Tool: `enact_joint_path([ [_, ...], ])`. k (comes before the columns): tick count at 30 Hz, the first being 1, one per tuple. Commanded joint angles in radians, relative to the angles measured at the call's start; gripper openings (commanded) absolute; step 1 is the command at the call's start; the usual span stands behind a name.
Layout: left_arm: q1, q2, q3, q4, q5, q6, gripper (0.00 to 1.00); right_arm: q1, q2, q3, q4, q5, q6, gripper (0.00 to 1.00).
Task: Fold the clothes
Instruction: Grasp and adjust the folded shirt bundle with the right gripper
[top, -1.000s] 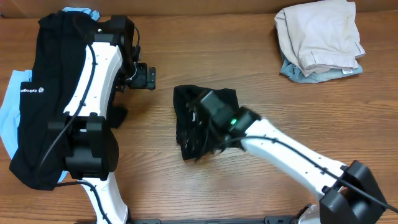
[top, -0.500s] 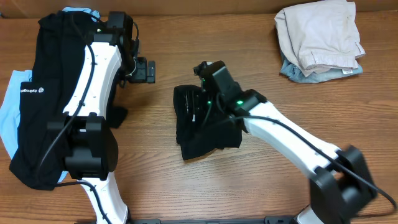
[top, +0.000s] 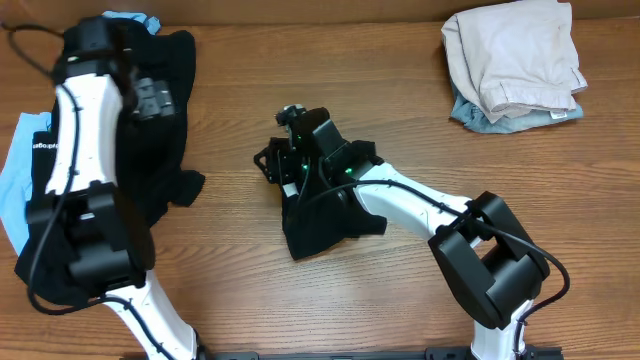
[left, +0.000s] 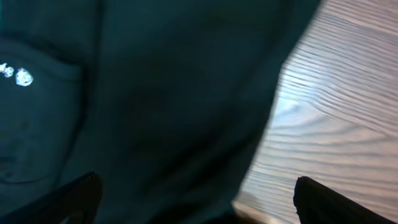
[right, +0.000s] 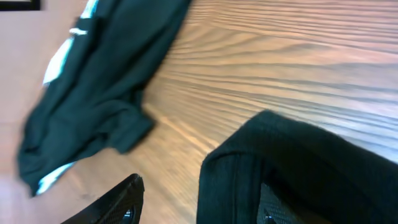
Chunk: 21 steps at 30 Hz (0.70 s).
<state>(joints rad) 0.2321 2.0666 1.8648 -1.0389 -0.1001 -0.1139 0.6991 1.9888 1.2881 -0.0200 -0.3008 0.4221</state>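
A folded black garment (top: 325, 222) lies mid-table. My right gripper (top: 271, 166) is open at its upper left edge. In the right wrist view the garment's folded edge (right: 292, 162) sits between the spread fingers (right: 196, 208). A large black garment (top: 60, 190) lies unfolded at the left, over a light blue one (top: 14, 185). My left gripper (top: 151, 97) hovers over its upper part. In the left wrist view the fingers (left: 199, 205) are wide open, above dark cloth (left: 137, 112) and the bare wood (left: 336, 118) beside it.
A pile of folded beige and grey-blue clothes (top: 515, 58) sits at the far right corner. The black garment and a light blue strip also show at the upper left of the right wrist view (right: 99, 87). Bare wood (top: 390, 90) lies between the piles.
My left arm has shifted a little further left, from the right edge of the large black garment to over it. My right gripper has moved up and left to the folded garment's far left edge.
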Motion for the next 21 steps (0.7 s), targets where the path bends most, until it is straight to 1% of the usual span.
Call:
enact_joint_path([
  [1, 0.013, -0.007, -0.006, 0.005, 0.08, -0.014, 1.0, 0.002, -0.019, 0.085, 0.002, -0.139, -0.004, 0.66],
  [3, 0.019, -0.007, -0.006, 0.004, 0.088, -0.013, 1.0, -0.005, -0.037, 0.127, -0.046, -0.206, -0.009, 0.74],
  [4, 0.02, -0.007, -0.006, 0.004, 0.09, -0.013, 1.0, -0.01, -0.048, 0.15, -0.093, -0.227, -0.017, 0.79],
  [7, 0.02, -0.007, -0.006, 0.002, 0.093, 0.003, 1.0, -0.027, -0.092, 0.227, -0.315, -0.242, -0.068, 1.0],
  [10, 0.02, -0.007, -0.006, 0.002, 0.094, 0.002, 1.0, -0.048, -0.134, 0.285, -0.555, -0.228, -0.157, 1.0],
  [13, 0.02, -0.007, -0.006, -0.002, 0.095, 0.002, 1.0, -0.074, -0.167, 0.298, -0.779, -0.126, -0.219, 1.0],
  [15, 0.02, -0.007, -0.006, -0.005, 0.095, 0.002, 1.0, -0.089, -0.169, 0.297, -0.895, -0.029, -0.221, 1.0],
  [18, 0.02, -0.007, -0.006, -0.005, 0.112, 0.002, 1.0, -0.1, -0.158, 0.265, -0.975, 0.084, -0.222, 1.0],
  [21, 0.019, -0.007, -0.006, -0.005, 0.127, 0.002, 1.0, -0.106, -0.137, 0.204, -0.968, 0.127, -0.222, 1.0],
])
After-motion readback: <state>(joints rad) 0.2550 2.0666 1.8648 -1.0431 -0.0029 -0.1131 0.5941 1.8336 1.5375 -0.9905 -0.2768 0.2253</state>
